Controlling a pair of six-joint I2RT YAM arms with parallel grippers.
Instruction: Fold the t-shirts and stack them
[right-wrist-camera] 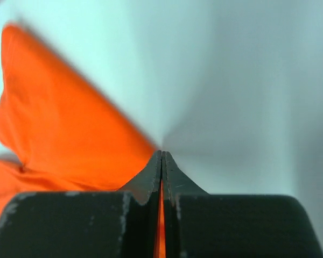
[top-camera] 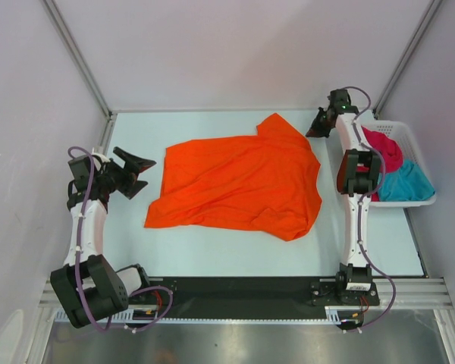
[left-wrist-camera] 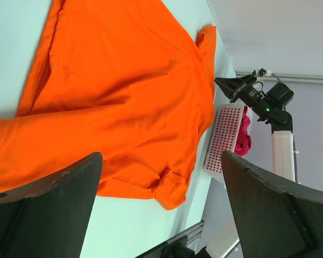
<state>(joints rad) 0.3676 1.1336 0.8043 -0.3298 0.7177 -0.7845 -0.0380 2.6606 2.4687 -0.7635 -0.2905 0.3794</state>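
1. Right wrist view: the orange t-shirt (right-wrist-camera: pixel 59 134) and the table (right-wrist-camera: pixel 231 161) are blurred.
2. From above, the right arm (top-camera: pixel 358 171) hides part of the white basket (top-camera: pixel 406 136) and the red t-shirt (top-camera: pixel 390 152).
3. Left wrist view: the orange t-shirt runs off the top and left edges.

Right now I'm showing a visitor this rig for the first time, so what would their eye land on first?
The bright orange cloth t-shirt, spread rumpled across the middle of the pale table, stands out first. The right gripper is shut beside its far right edge; the left gripper gapes open beside its left edge. At the table's right edge, a white plastic lattice basket holds crimson red cloth and teal blue cloth.
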